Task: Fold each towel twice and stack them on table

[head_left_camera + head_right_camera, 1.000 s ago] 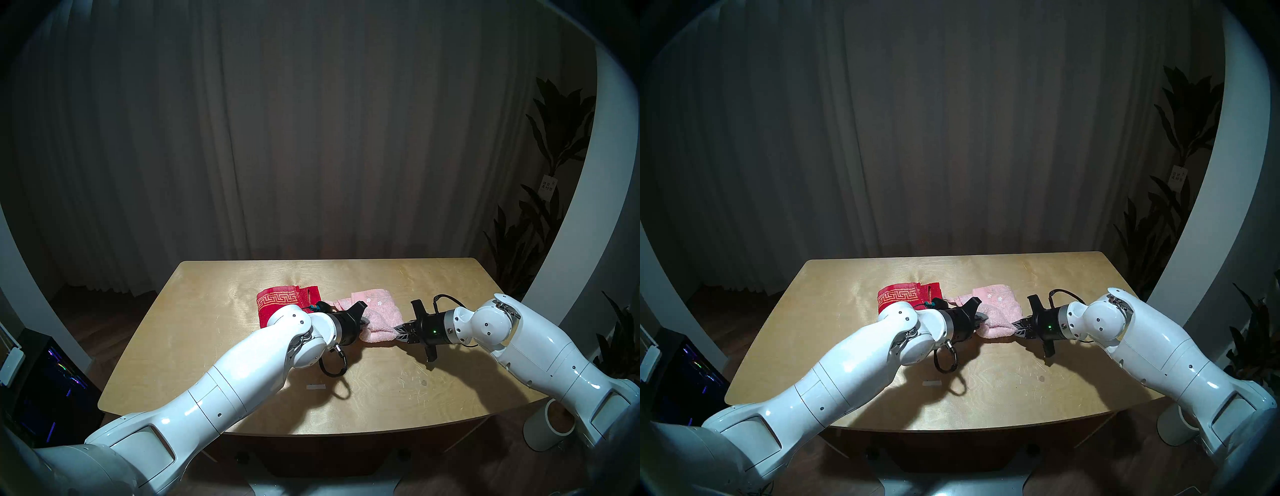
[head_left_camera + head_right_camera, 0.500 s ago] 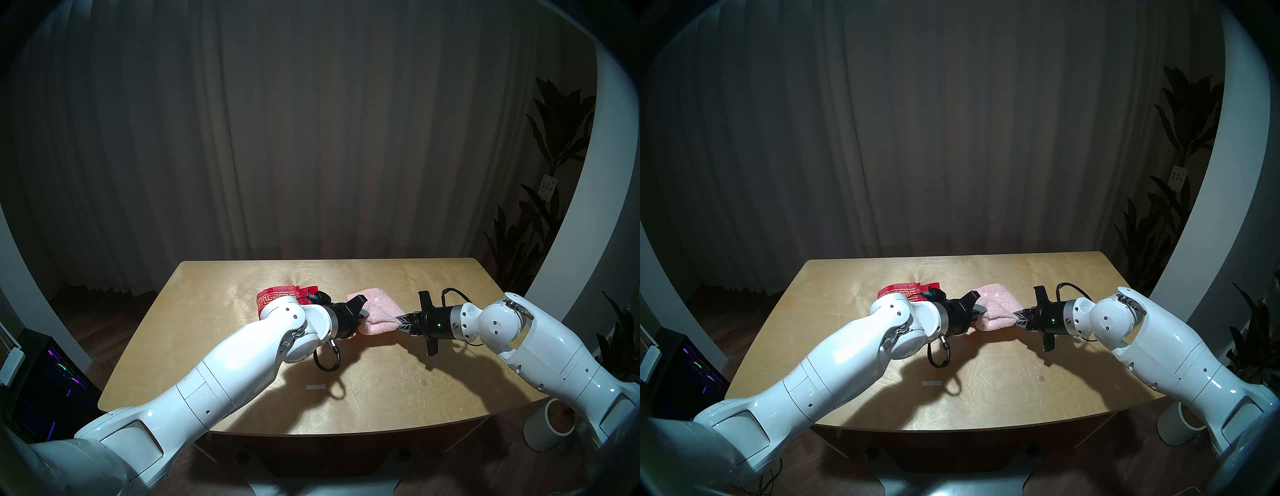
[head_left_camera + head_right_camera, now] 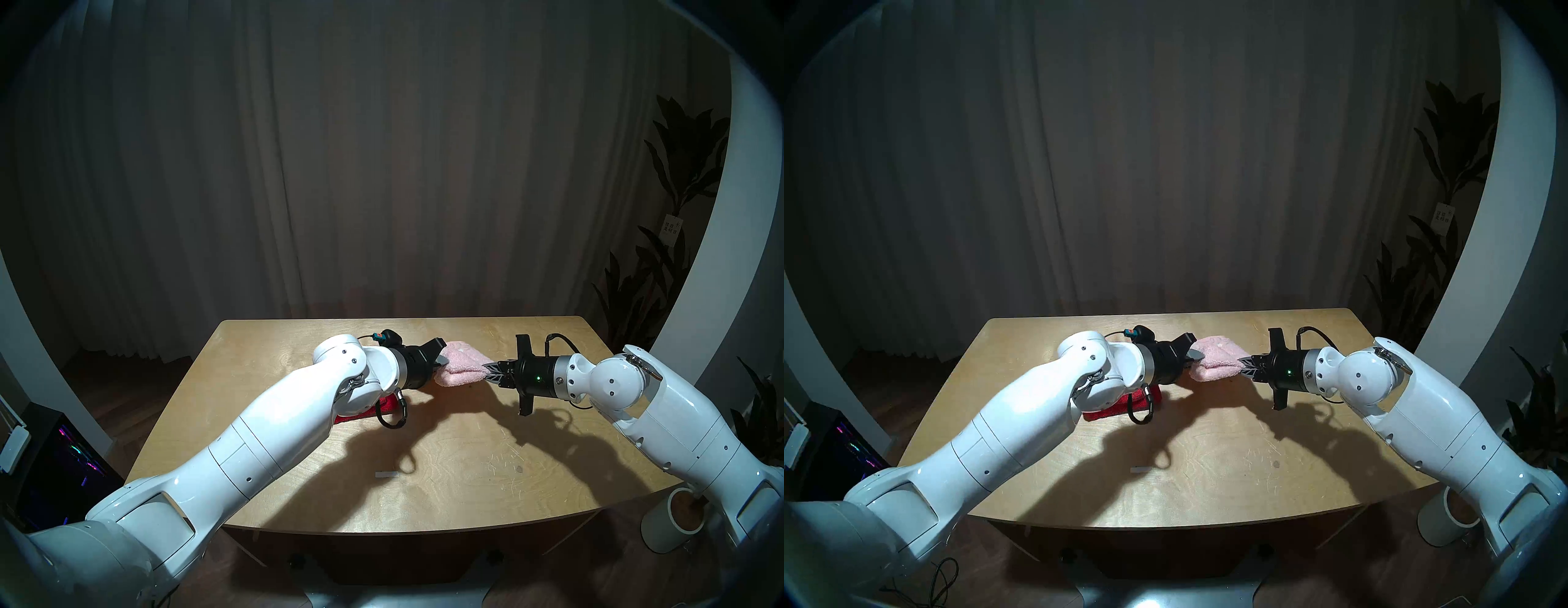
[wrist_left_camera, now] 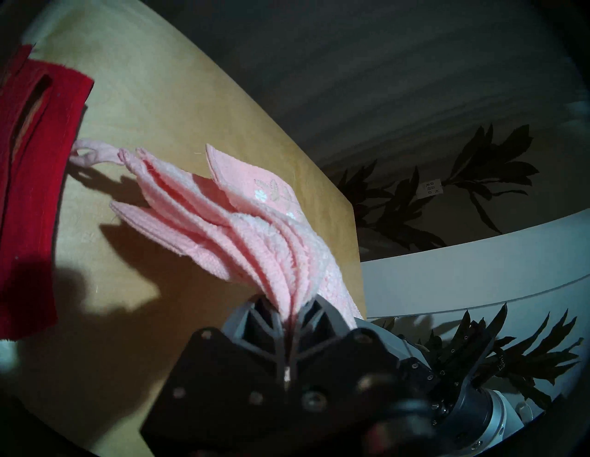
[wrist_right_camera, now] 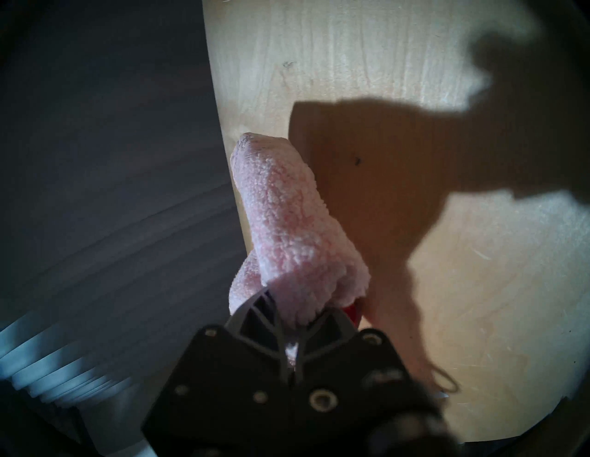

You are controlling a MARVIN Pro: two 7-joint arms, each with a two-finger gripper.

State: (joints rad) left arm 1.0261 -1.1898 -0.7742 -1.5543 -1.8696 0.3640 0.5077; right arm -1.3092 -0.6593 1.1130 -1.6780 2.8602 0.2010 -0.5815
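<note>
- Head stereo left view: the folded pink towel [image 3: 460, 367] is seen lifted clear of the table [image 3: 466, 479], strung between the two grippers with its long axis running left to right.
- The left gripper [image 3: 441, 366] is clamped on the towel's left end; the right gripper [image 3: 491, 368] is clamped on its right end. In the left wrist view, several pink layers [image 4: 255, 229] are pinched together between the closed jaws, and their free corners fan out toward the red towel [image 4: 28, 178].
- The red towel [image 3: 360, 412] lies folded on the table, below and to the left of the carried bundle, largely hidden under the left forearm in the head views. Its far edge cannot be made out there.
- The stacking move is judged to turn on this offset: the pink towel must be carried leftward, toward the left arm's side, and lowered onto the red one.
- The left arm is judged nearer to the red towel and lies over it, so a clear descent path there is what needs watching.
- The hanging loop [image 4: 92, 154] of the pink towel points toward the red towel.
</note>
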